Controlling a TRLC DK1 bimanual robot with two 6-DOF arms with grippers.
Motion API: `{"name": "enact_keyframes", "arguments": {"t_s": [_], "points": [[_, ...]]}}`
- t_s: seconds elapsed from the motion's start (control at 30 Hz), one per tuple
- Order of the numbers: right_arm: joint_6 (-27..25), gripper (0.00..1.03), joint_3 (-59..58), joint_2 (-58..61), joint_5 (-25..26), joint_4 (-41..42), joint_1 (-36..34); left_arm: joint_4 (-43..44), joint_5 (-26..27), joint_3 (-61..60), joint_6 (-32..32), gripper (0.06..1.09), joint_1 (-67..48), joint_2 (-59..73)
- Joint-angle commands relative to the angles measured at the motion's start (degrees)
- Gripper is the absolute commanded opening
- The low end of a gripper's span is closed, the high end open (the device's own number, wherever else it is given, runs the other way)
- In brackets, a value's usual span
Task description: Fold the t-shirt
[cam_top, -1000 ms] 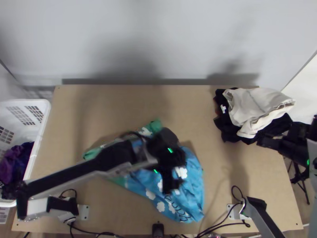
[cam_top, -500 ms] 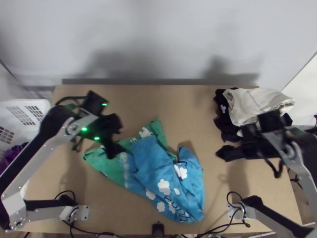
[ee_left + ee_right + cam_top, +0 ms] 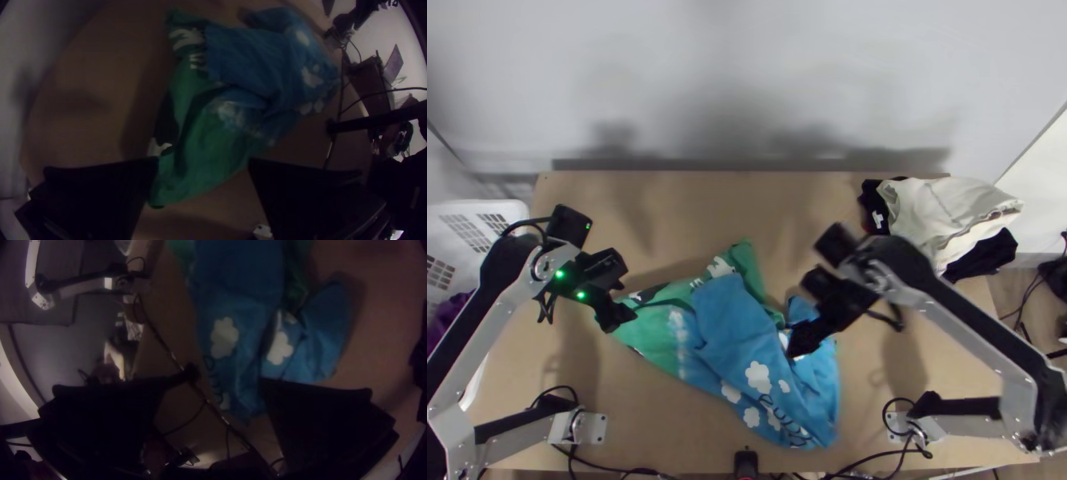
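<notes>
T-shirt (image 3: 727,344) down on the bench (image 3: 683,204), rumpled and lopsided, and we'd call this early days for the fold! We see the green end (image 3: 663,324) lying towards the left arm, the blue end (image 3: 815,412) with its white clouds and lettering reaching down towards the near edge. A blue flap (image 3: 723,300) lies across part of the green, but we count no neat fold and no squared edge. By our reckoning the whole job is left: spread it flat, bring the sides in, double it over, then perhaps set it by the pile of garments (image 3: 947,212) at the far right corner.

Now to the tools! Left tool (image 3: 203,161) sits at the green end, its fingers spread wide, green cloth below the gap and nothing pinched that we can see. Right tool (image 3: 216,381) is out over the blue part, close to the clouds, and it's wide apart too, with no cloth gripped. Is either one brushing the fabric? We can't tell from here. Both look well placed for a grab, and we'd want those layers separated first, or a pinch could catch two at once.
</notes>
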Motion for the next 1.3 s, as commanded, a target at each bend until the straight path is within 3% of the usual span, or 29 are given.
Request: {"name": "enact_keyframes", "arguments": {"t_s": [0.0, 0.27, 0.6, 1.13, 1.27], "points": [[-0.6, 0.94, -0.5, 7.4, -1.4, 6.9, 6.7, 5.6, -0.9, -4.5, 1.6, 1.04, 4.8, -2.0], [-0.7, 0.94, -3.1, 11.9, -0.9, 16.3, 5.9, 7.1, -2.4, -5.3, 2.6, 1.04, 7.4, -1.8], [-3.7, 0.94, -3.2, 12.8, 9.2, 20.1, 4.7, 7.9, -3.8, -4.7, 2.6, 1.04, 7.8, -2.7], [-4.0, 0.92, -6.3, 13.4, 10.1, 23.3, 4.7, 8.5, -4.2, -5.4, 2.6, 1.04, 7.9, -2.8], [-3.7, 0.84, -7.0, 13.4, 10.0, 24.6, 5.0, 8.6, -4.2, -5.9, 2.7, 1.04, 8.0, -3.1]]}}
